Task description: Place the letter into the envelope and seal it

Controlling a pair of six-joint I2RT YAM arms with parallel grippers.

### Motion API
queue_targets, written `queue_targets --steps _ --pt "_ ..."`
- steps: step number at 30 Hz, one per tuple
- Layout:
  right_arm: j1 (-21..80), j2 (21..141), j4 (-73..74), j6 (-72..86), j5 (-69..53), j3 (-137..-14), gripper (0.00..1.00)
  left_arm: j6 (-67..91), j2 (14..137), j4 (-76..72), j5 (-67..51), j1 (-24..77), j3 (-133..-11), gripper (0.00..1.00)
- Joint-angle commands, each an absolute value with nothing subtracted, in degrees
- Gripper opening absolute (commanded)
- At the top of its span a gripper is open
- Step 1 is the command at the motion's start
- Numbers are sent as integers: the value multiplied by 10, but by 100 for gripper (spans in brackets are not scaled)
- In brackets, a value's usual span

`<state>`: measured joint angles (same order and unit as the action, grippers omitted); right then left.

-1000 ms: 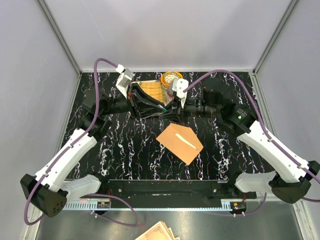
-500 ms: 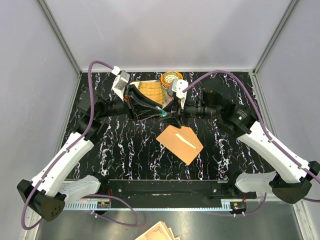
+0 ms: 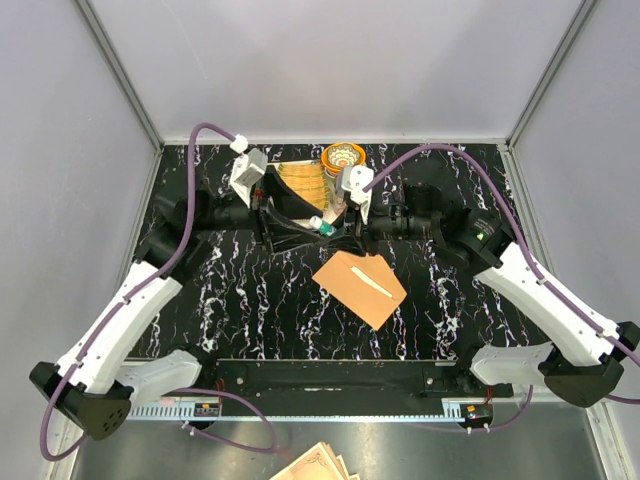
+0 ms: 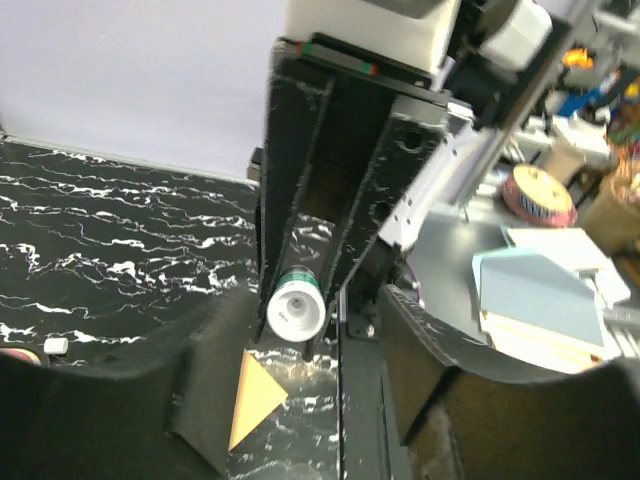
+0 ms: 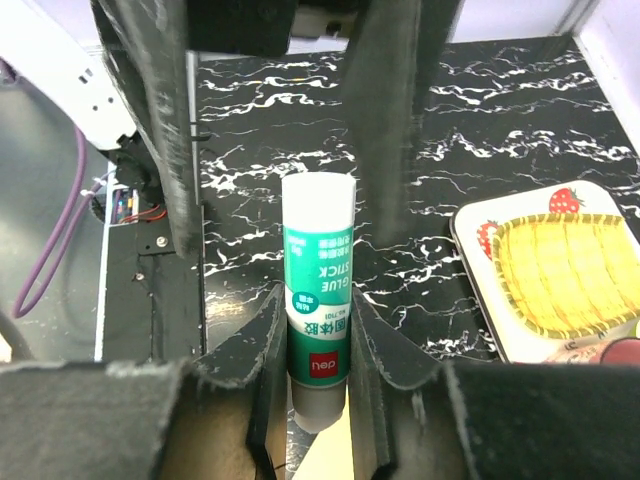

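Observation:
The orange-tan envelope [image 3: 360, 287] lies flat in the middle of the table; one corner of it shows in the left wrist view [image 4: 255, 395]. The letter does not show as a separate sheet. My right gripper [image 3: 340, 228] [image 5: 318, 335] is shut on a green-and-white glue stick [image 5: 318, 290] [image 3: 323, 226] and holds it above the envelope's far edge. My left gripper [image 3: 308, 228] [image 4: 315, 340] faces it, open wide, with its fingers on either side of the stick's white cap [image 4: 297, 305]. I see no contact between them and the cap.
A tray with a yellow woven pattern [image 3: 300, 180] [image 5: 560, 270] lies behind the grippers. A patterned bowl [image 3: 343, 157] stands beside it at the back. A stack of ornate-edged beige paper [image 3: 315, 465] lies off the table's near edge. Grey walls close in the left, right and back.
My left gripper has shifted slightly, and its open fingers now bracket the cap end of the glue stick. My right gripper has kept hold of the stick. The envelope has not moved.

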<state>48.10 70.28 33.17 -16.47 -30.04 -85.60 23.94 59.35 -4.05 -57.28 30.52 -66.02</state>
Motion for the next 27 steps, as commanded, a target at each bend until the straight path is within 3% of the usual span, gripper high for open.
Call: queue_targets --steps 1,4,8,18,27 --pt "481 688 358 -198 -342 -876 0 -81 592 223 -661 303 -775 59" --pt "481 698 388 -212 -369 -884 0 -170 594 294 -659 304 -801 60" --pt "481 706 396 -213 -380 -891 0 -199 608 321 -655 307 -815 50" --pt "483 714 398 -207 -398 -897 0 -229 606 328 -561 352 -807 57" --pt "487 722 398 -207 -399 -896 0 -216 614 313 -553 382 -810 53"
